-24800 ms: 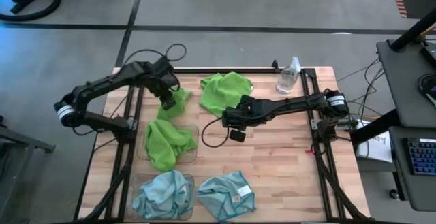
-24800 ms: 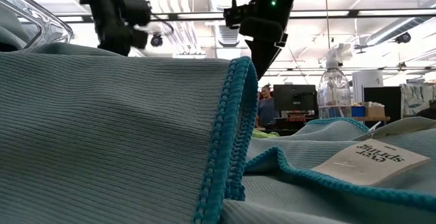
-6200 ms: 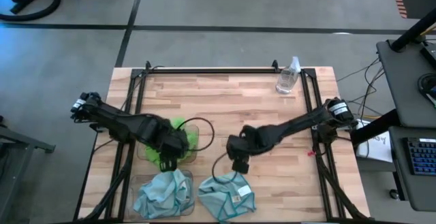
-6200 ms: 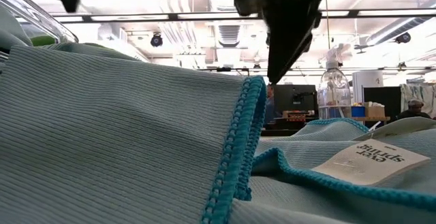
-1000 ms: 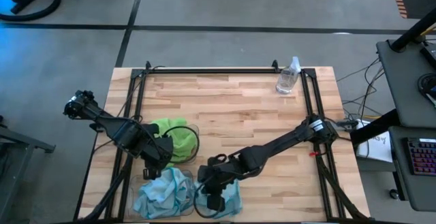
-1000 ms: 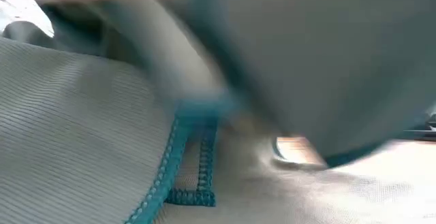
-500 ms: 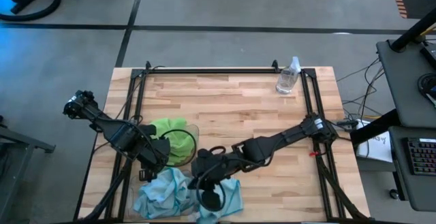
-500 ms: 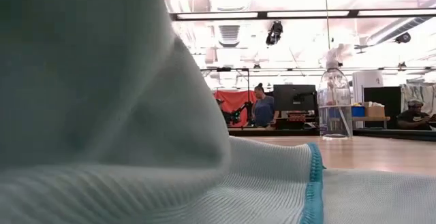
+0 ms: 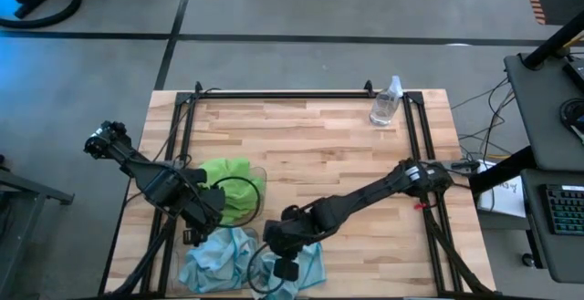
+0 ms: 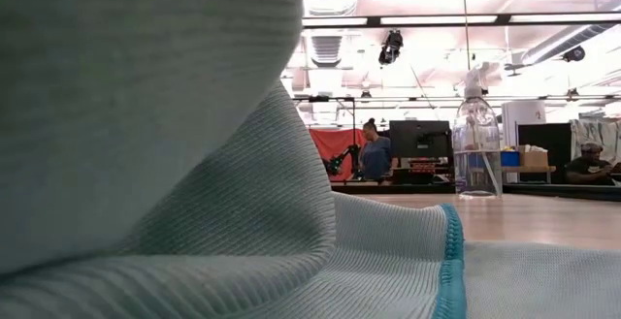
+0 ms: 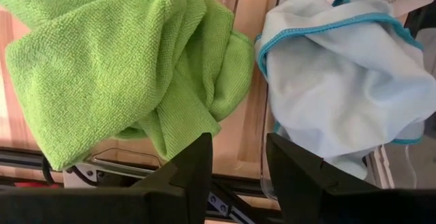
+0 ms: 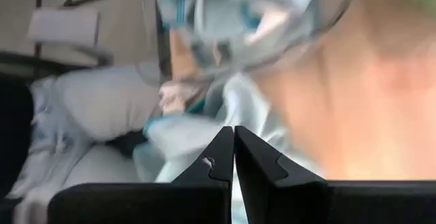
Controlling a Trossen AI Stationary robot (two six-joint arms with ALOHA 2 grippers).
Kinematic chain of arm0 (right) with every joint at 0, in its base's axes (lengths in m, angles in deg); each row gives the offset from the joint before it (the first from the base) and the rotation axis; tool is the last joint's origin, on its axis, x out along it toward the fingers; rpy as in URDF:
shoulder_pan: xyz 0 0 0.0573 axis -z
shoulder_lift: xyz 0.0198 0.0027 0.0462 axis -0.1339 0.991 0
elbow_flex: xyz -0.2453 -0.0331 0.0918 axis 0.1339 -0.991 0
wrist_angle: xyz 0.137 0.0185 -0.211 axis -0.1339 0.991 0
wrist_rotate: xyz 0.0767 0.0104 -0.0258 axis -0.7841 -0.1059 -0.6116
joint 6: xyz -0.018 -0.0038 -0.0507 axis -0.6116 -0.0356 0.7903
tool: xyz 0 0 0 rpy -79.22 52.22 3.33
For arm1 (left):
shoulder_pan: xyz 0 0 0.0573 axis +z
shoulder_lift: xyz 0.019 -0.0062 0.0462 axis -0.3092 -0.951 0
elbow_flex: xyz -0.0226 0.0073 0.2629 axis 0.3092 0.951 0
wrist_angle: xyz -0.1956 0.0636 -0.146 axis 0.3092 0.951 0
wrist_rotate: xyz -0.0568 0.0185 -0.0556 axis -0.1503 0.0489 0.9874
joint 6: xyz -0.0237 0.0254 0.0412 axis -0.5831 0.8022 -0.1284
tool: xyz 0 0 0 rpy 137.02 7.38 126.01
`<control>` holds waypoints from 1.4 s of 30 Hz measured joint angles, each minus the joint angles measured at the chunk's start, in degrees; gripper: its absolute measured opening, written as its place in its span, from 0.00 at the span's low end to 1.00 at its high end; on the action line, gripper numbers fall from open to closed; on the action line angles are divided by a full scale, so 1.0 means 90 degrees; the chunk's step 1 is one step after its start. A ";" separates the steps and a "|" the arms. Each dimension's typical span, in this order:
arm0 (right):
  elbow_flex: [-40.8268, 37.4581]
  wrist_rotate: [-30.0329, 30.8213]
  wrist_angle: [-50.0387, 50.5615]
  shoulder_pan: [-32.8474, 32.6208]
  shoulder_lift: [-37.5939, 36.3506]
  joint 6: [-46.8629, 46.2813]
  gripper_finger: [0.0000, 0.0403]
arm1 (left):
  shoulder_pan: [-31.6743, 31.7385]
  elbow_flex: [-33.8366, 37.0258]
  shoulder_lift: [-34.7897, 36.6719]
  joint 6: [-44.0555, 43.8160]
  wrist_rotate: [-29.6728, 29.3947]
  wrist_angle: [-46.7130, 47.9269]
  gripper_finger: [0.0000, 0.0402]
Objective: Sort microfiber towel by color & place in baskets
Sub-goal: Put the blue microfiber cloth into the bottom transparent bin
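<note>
**A:** Two bins, status?

**B:** Green towels [image 9: 230,186] sit in the far basket [image 9: 259,174], near the table's left edge. One pale blue towel [image 9: 214,259] is in the near basket [image 11: 267,176]. The last blue towel [image 9: 306,262] lies on the table [image 9: 338,145] just beside that bin, bunched under my right gripper [image 9: 285,265].

**A:** Grip?

**B:** Right fingers [image 12: 212,161] are pressed together with blue cloth around the tips. I judge it's a pinch on that towel, but the wrist view is blurred. Left gripper [image 11: 237,157] hangs between the two bins, fingers spread, holding nothing.

**A:** How do you finish it cleanly?

**B:** I'd lift enough that the trailing hem clears the bin wall, carry it left over the near basket, and release low so it drops on the blue pile rather than draping over the rim. Left arm should stay clear of that path. Risk: a thin pinch slipping mid-carry.
</note>
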 joint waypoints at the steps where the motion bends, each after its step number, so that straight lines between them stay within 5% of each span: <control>1: 0.0000 -0.0186 0.0036 -0.0008 0.0082 -0.0128 0.03 | -0.0016 0.0000 0.0000 -0.0036 -0.0004 0.0000 0.31; 8: -0.0002 -0.1029 0.0333 -0.0024 0.0496 -0.0814 0.09 | -0.0078 0.0000 0.0000 -0.0160 -0.0019 -0.0006 0.31; 27: -0.0284 -0.0805 0.0477 -0.0024 0.0484 -0.0853 0.48 | -0.0122 0.0000 0.0000 -0.0163 -0.0029 -0.0040 0.31; 42: -0.0910 -0.1219 -0.0603 -0.0024 0.0484 -0.0952 0.52 | -0.0125 0.0000 0.0000 -0.0163 -0.0034 -0.0053 0.31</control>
